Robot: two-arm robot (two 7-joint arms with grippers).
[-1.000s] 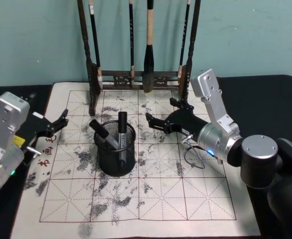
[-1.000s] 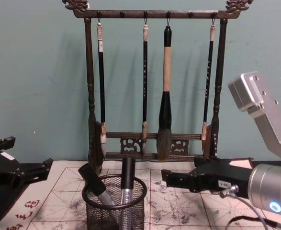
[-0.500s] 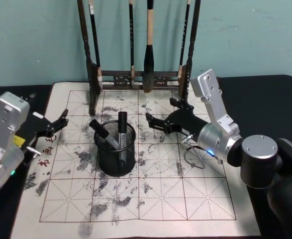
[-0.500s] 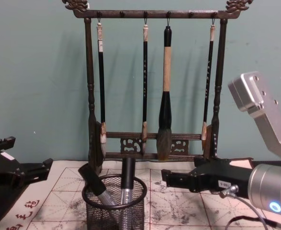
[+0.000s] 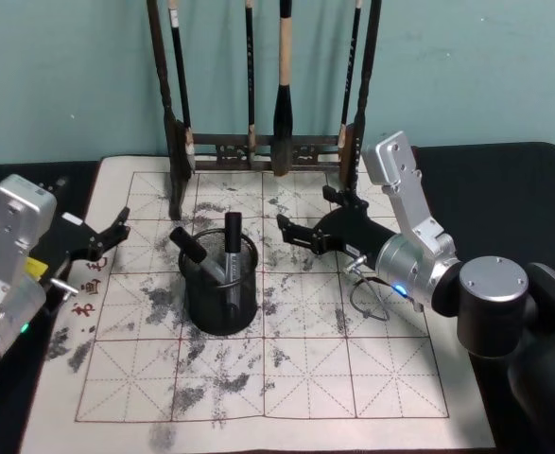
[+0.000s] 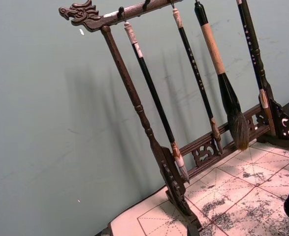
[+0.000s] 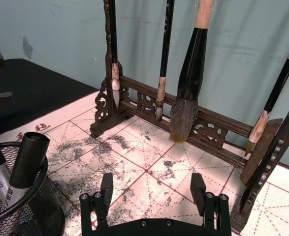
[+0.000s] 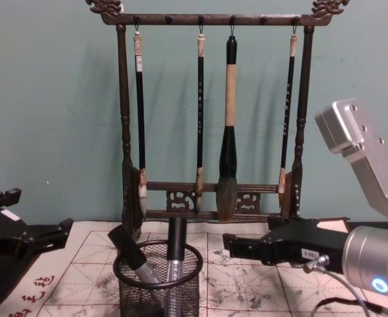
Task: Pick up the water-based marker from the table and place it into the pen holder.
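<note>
two markers (image 5: 222,253) are seen in the pen holder (image 5: 219,298); placing judged done. right gripper (image 5: 303,234) spread, empty, just right of it. left gripper (image 5: 107,235) spread, parked far left. retreat judged next.

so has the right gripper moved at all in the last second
No. In the head view the right gripper, jaws open, sits at the same spot just right of the pen holder, below the brush rack, as before.
</note>
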